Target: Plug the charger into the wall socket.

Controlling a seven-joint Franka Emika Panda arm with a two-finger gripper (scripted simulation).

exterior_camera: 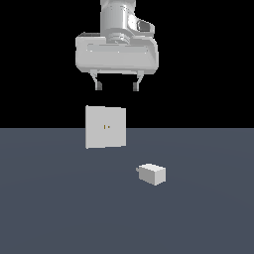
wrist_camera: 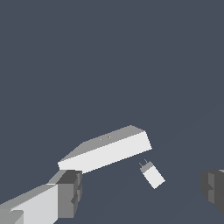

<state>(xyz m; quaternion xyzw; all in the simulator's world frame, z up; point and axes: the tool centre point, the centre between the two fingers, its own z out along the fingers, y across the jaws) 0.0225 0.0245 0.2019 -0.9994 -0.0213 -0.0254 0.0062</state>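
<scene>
Dark grey flooring (exterior_camera: 49, 208) under a black backdrop carries the wall socket (exterior_camera: 105, 127), which is stood upright. High above the socket the gripper (exterior_camera: 117, 87) is held empty, fingers (exterior_camera: 98, 85) spread apart. The charger (exterior_camera: 153, 174) is seen lying on the floor near the socket, well below the gripper, prongs seemingly pointed socketward.

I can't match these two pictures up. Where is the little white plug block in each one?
Exterior view: the charger lies on the grey floor, toward that view's right of the upright wall socket and apart from it.
Wrist view: the charger shows small, near the socket's corner.
Shared landmark: the socket, a big white plate with two yellowish slots.
</scene>
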